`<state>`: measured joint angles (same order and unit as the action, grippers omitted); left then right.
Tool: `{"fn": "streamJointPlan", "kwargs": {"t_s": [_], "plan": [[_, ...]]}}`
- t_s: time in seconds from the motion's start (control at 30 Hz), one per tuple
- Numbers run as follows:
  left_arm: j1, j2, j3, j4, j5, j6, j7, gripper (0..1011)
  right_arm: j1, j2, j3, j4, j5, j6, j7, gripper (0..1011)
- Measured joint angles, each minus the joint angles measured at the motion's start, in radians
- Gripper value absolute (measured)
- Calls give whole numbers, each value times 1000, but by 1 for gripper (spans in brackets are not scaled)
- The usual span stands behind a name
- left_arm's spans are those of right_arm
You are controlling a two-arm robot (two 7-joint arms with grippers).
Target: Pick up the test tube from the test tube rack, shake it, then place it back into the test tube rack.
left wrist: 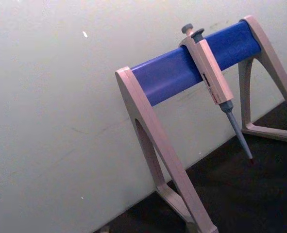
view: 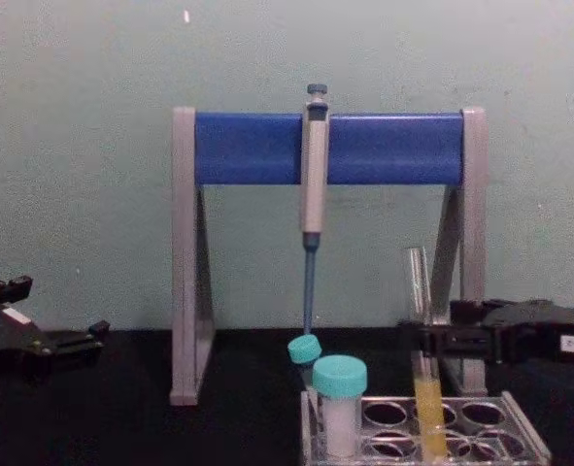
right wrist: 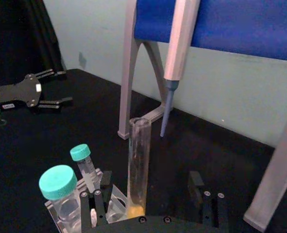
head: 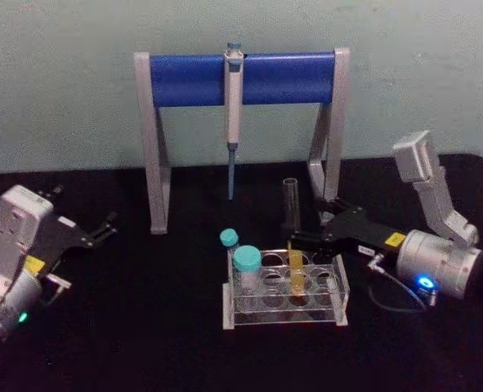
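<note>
The test tube stands upright in the clear test tube rack at the table's middle, with yellow-orange liquid in its lower part. My right gripper reaches in from the right, just above the rack. Its fingers are open and sit on either side of the tube. In the right wrist view there are gaps between the glass and both fingertips. My left gripper rests open on the table at the far left, well away from the rack.
Two teal-capped vials stand in the rack's left end, close to the tube. Behind the rack, the grey-and-blue pipette stand holds a hanging pipette. Its tip hangs behind and to the left of the tube. The black table lies in front.
</note>
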<state>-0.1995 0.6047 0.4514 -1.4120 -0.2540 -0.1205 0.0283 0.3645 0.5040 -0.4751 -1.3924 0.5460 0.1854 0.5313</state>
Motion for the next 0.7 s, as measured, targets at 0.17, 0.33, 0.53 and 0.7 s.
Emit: {"fn": "streamJointPlan", "kwargs": {"t_s": [0.17,0.33,0.53,0.7], "plan": [[0,0,0,0,0,0,0,1010,24,-12,-19,17,-11,4,8,1000],[0,0,0,0,0,0,0,1010,34,-21,-29,21,-18,13,6,1000],[0,0,0,0,0,0,0,1010,41,-27,-35,28,-22,20,-3,1000],[0,0,0,0,0,0,0,1010,39,-28,-35,23,-25,28,-15,1000]]}}
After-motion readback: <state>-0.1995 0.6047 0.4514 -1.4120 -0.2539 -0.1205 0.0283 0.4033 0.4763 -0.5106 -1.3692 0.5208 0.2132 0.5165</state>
